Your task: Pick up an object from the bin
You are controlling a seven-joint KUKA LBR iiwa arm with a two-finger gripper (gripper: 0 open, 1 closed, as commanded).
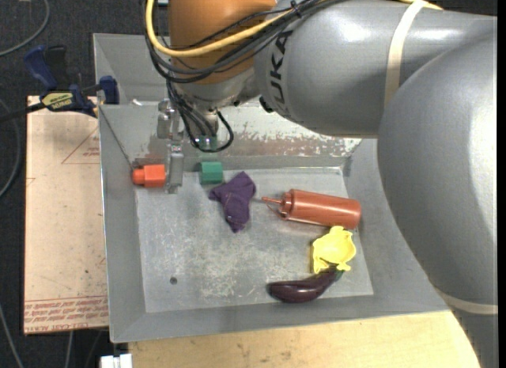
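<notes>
- Close to the near edge of the bin (118, 295), toward its right corner, lies a dark purple aubergine (304, 289).
- Just behind it, touching its stalk end, sits a yellow crumpled thing (332, 249).
- Farther in, by the right side, a red-brown squeeze bottle (322, 208) lies on its side with its nozzle pointing left.
- A purple crumpled piece (234, 197) lies mid-floor, just left of that nozzle.
- A green cube (210, 172) stands near the far wall, just behind the purple piece.
- An orange block (149, 175) sits in the far left corner.
- The gripper (175, 178) is down at the floor between block and cube, hard against the block's right side. Whether it is open, closed or gripping anything cannot be told.
</notes>
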